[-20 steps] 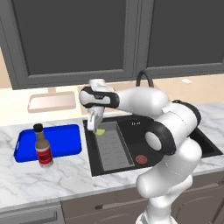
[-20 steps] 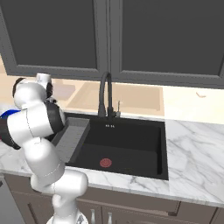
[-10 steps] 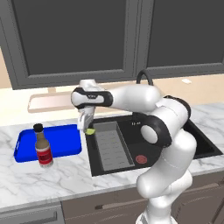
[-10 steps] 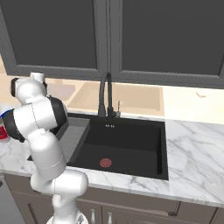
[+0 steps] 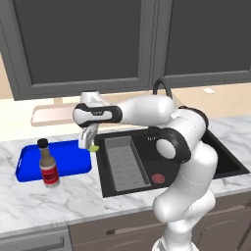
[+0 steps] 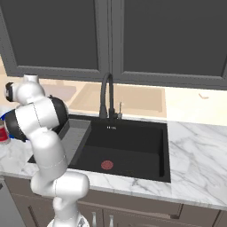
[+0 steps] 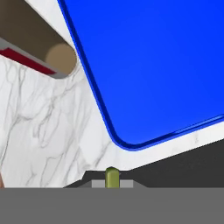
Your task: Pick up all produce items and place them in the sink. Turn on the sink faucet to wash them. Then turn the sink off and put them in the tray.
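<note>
The tool (image 5: pixel 91 145) pinches the lime (image 5: pixel 93 147) tight, carrying it so the blue tray (image 5: pixel 29 166) lies just ahead for the drop.

Glossy blue tray (image 7: pixel 166 65), veined marble counter (image 7: pixel 48 144), matt black sink (image 6: pixel 146 137)

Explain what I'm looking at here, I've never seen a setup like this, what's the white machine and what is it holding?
It's a white robot arm in a rendered kitchen. Two cameras ride on its base, behind it to either side; a third sits on its hand. The gripper is shut on a small yellow-green fruit, held at the near end of a bright blue shallow tray. A brown red-labelled bottle stands by the tray. Beside them lies the black recessed sink with its tall black gooseneck faucet.
</note>
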Motion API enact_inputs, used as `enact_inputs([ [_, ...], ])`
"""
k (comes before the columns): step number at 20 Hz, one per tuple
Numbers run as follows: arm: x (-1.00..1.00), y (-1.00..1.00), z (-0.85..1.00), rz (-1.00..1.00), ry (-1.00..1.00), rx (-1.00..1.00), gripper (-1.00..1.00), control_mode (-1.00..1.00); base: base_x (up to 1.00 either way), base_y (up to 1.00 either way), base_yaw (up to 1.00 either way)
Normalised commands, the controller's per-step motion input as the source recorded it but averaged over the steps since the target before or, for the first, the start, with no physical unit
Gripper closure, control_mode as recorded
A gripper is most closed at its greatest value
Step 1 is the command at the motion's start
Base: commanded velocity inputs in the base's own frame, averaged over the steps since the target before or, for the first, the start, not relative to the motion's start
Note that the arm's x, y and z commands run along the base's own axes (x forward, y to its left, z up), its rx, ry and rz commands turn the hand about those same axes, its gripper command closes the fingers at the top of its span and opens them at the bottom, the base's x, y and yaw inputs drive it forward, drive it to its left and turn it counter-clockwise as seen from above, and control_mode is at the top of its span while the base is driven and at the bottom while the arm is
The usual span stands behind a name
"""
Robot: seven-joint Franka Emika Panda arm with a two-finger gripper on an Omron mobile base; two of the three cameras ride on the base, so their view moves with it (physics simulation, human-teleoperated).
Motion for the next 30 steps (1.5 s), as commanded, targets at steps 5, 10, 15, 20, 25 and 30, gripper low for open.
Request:
enact_inputs([
  [5,0.23,0.18,-0.16,0.0,0.0,0.0,1.0,-1.0,0.0,0.0,0.0],
  [10,0.22,0.21,-0.17,0.0,0.0,0.0,1.0,-1.0,0.0,0.0,0.0],
  [15,0.16,0.2,-0.14,0.0,0.0,0.0,1.0,-1.0,0.0,0.0,0.0],
  [20,0.13,0.22,-0.2,-0.01,0.0,0.0,1.0,-1.0,0.0,0.0,0.0],
  [25,0.14,0.23,-0.23,-0.01,0.0,0.0,1.0,-1.0,0.0,0.0,0.0],
  [30,0.11,0.18,-0.22,-0.01,0.0,0.0,1.0,-1.0,0.0,0.0,0.0],
])
